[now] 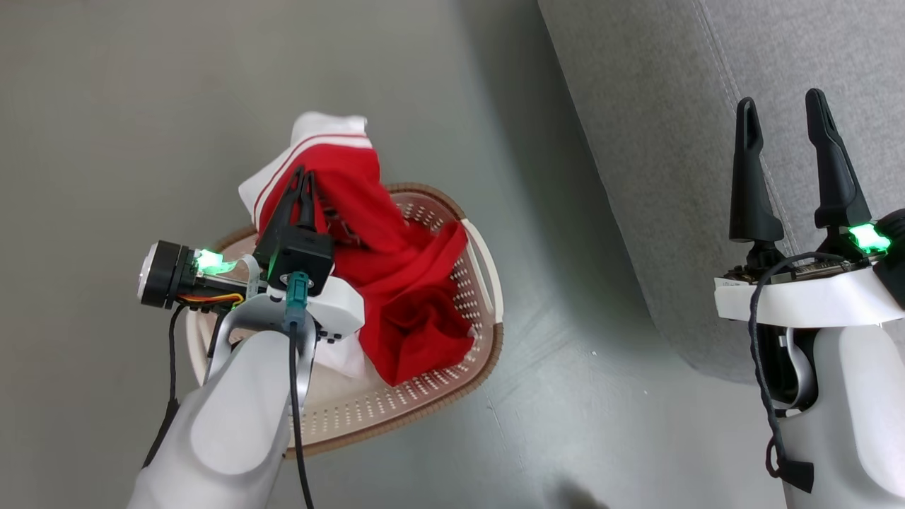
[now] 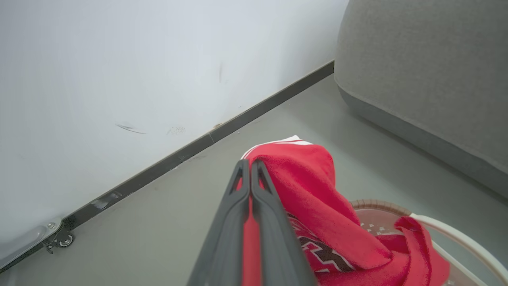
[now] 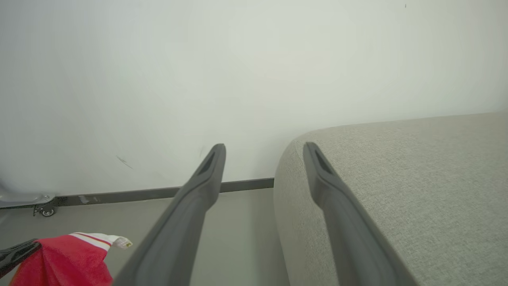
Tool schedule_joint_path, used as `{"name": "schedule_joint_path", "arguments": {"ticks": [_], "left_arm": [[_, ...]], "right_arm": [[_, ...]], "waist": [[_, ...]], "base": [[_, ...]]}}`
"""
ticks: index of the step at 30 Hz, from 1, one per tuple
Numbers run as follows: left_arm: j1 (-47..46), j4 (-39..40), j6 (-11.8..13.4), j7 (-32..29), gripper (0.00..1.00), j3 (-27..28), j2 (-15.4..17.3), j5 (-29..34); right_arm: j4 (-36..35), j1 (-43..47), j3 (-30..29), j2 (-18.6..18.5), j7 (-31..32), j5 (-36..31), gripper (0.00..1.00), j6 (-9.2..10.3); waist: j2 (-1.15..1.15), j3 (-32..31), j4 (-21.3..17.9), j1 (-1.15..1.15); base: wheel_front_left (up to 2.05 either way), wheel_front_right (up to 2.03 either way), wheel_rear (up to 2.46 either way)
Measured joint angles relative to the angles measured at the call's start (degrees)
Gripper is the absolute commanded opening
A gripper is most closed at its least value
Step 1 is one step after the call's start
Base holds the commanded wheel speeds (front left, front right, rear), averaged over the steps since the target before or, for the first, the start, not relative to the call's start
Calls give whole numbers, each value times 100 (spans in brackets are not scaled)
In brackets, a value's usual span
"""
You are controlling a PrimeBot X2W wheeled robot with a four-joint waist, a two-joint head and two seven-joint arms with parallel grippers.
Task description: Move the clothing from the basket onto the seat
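While the left end effector (image 1: pixel 301 180) is closed tight on a fold of the clothing (image 1: pixel 403 297), the red fabric stands up from its fingers as a peak. The rest trails down into the basket (image 1: pixel 488 353). One white-striped hem sticks out past the fingertips, toward 12 o'clock. The basket stands on the floor (image 1: pixel 141 106), at about 8 o'clock in the head view. From the basket, the seat (image 1: pixel 672 141) lies toward 2 o'clock, near but apart, with a strip of floor between them. The right end effector (image 1: pixel 781 106) is at 3 o'clock in that view. Its fingers are spread wide and hold nothing, and they point along the side of the seat.

I judge the clothing to be light, soft and limp. It will drape and hang long when raised, so a low end may catch on the basket rim. It is not fragile, and the fabric does not look slippery. A pinch on a thick bunch or on the hem seems safer than on one thin layer. Whether one garment or several are in the grip, I cannot tell.
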State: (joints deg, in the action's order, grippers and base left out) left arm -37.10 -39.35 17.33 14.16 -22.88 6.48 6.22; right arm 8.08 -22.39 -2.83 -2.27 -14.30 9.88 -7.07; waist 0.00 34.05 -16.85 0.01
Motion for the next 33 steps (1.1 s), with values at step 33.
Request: {"name": "schedule_joint_path", "arguments": {"ticks": [33], "left_arm": [[702, 2081, -483, 32, 0, 101, 176, -761]], "right_arm": [[511, 600, 210, -338, -26, -682, 100, 0]], "waist": [[0, -1945, 820, 0]], "base": [[0, 0, 0]]}}
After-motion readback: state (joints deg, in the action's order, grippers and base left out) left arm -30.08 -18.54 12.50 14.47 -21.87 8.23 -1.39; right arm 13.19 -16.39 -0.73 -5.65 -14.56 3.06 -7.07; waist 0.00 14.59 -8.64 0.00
